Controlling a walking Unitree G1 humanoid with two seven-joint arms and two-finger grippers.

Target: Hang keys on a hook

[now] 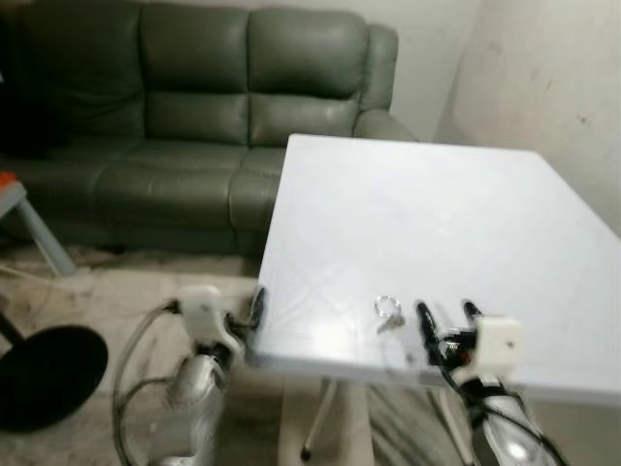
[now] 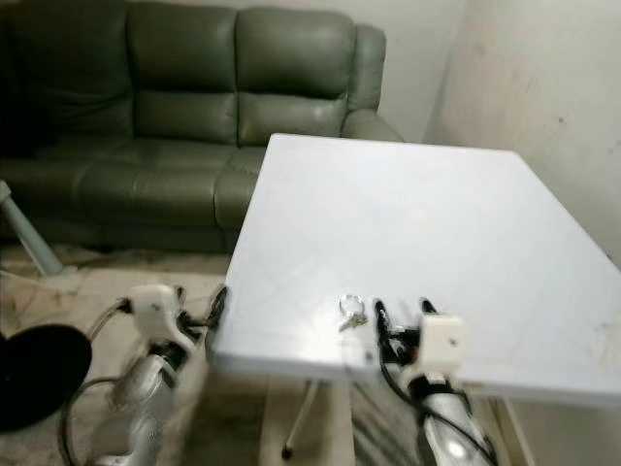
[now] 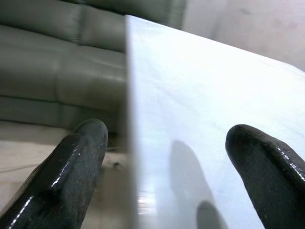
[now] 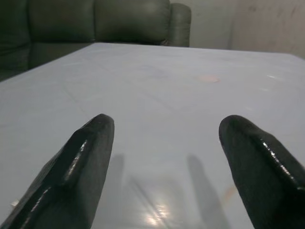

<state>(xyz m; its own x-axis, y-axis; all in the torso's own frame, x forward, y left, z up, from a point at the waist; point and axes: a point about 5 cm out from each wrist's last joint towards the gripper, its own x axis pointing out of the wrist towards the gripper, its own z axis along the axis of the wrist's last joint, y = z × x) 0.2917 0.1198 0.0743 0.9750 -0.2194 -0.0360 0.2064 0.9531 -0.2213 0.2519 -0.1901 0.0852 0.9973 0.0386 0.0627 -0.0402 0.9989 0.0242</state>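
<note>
Lying unlabelled on the table (image 1: 466,223), keys (image 1: 388,313) beside right hand (image 1: 446,313).

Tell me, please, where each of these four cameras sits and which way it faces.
Left eye view: head camera, looking down at the white square table, small metal keys, green leather sofa; both arms show.
Right eye view: same scene, shifted sideways.
Left wrist view: along the open left claw, straddling the table's left edge.
Right wrist view: along the open right claw, low over the tabletop.
All four share table and sofa.
</note>
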